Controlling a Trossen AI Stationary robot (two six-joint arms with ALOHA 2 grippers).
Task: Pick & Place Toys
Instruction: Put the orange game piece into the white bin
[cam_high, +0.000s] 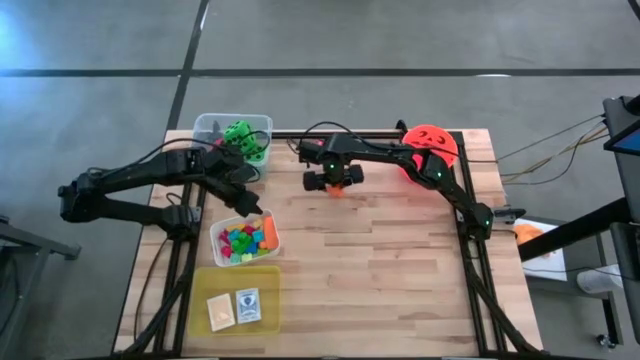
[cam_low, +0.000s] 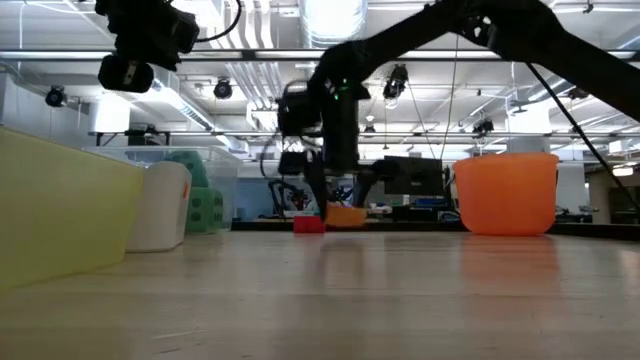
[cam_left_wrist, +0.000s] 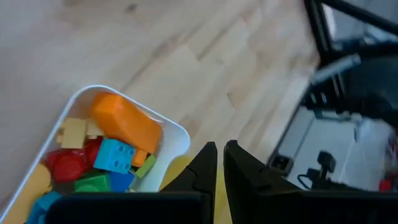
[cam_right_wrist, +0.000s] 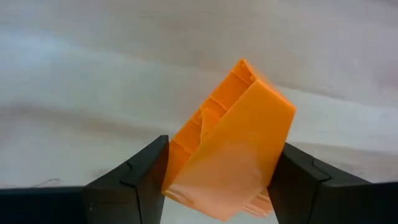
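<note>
My right gripper (cam_high: 338, 186) is at the far middle of the table, shut on an orange block (cam_right_wrist: 230, 143), which also shows in the low view (cam_low: 346, 215). A small red block (cam_low: 308, 224) lies on the table beside it. My left gripper (cam_high: 258, 212) hangs shut and empty over the far right corner of a clear tub (cam_high: 245, 240). That tub holds several bright blocks (cam_left_wrist: 106, 155). A green die (cam_high: 243, 140) sits in a clear tub (cam_high: 205, 126) at the far left. Two cards (cam_high: 234, 307) lie in a yellow tub (cam_high: 270, 275). My right gripper pinches the orange block's two opposite sides (cam_right_wrist: 180, 155) between its two fingers (cam_right_wrist: 143, 177). The fingers come from above, pointing down. The block sits tilted in the hold, its hollow underside turned sideways, low at the table; whether it is clear of the wood, I cannot tell.
The red-orange bucket (cam_high: 432, 146) stands at the far right, also in the low view (cam_low: 506, 192). Black frame rails (cam_high: 470, 250) run along the table's left, right and far sides. Bare wood (cam_high: 380, 280) lies in the middle and near right.
</note>
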